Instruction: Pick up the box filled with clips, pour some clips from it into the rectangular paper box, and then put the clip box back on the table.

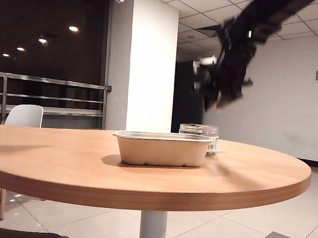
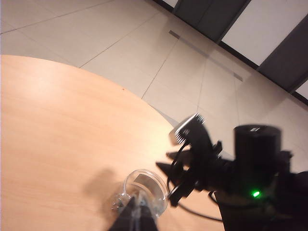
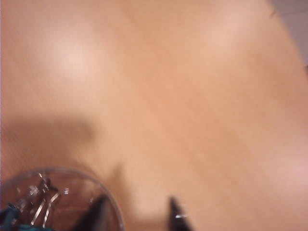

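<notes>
Nearest the camera in the exterior view, the large round light-brown wooden table [image 1: 61, 166] filled the lower half of the frame. At its centre sat the rectangular paper box [image 1: 162, 150], a beige oblong pulp tray with a rolled rim. Its side wall hid the inside, so whether any clips lay in it could not be told. Just behind the tray's right end, the small clear round plastic jar of clips [image 1: 199, 131] stood upright on the table, free of any grip. In the lower left of the right wrist view, metal and blue clips [image 3: 29, 207] showed inside it. The right gripper [image 1: 215, 101] hung blurred in the upper right of the exterior view, well above the jar, its two dark fingertips [image 3: 98, 211] parted and holding nothing. The left gripper [image 2: 137, 219] sat pinched together at the bottom edge of the left wrist view, overlapping the jar there, but was well clear of it. With the jar unheld on the table, the step looked like either the pick-up or the finish. If clips remained to be poured, the right gripper would need to descend and straddle the jar before closing.
</notes>
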### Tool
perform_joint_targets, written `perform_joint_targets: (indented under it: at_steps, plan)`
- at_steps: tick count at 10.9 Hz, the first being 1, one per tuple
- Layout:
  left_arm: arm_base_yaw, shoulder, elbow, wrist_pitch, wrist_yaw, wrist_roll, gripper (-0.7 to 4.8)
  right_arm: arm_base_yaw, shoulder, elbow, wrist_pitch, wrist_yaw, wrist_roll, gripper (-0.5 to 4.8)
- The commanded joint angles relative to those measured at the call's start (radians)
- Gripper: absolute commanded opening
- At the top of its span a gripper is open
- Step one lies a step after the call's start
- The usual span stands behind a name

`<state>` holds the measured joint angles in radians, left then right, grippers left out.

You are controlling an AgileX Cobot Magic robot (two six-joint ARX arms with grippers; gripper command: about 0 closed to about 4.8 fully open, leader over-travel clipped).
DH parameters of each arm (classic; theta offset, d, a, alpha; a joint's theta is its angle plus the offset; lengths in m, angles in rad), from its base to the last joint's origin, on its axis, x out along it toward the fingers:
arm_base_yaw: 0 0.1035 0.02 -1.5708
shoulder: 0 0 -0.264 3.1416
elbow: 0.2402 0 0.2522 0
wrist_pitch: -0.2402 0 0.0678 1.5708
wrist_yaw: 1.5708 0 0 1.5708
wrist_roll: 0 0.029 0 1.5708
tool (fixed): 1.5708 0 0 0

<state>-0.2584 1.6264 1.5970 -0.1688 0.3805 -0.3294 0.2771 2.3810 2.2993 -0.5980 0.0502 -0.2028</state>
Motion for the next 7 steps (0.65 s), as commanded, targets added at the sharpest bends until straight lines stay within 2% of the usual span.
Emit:
perform_joint_targets:
  at_steps: [1,2,3,5,7]
  plan:
    - [-0.001,-0.075,0.005,-0.033,-0.031,0.098,-0.06,0.002,-0.063,0.184,-0.229,0.027,-0.127,-0.01]
    - [-0.001,-0.113,0.005,-0.097,-0.085,0.154,-0.06,0.003,-0.091,0.232,-0.299,0.048,-0.080,-0.01]
    - [0.000,-0.193,0.005,-0.237,-0.225,0.270,-0.06,0.003,-0.159,0.274,-0.365,0.022,-0.031,-0.01]
    - [0.001,-0.310,-0.016,-0.354,-0.284,0.304,-0.06,0.003,-0.264,0.274,-0.351,-0.004,-0.031,-0.01]
    - [0.001,-0.453,-0.108,-0.343,-0.299,0.304,-0.06,0.008,-0.352,0.273,-0.354,-0.047,-0.028,-0.01]
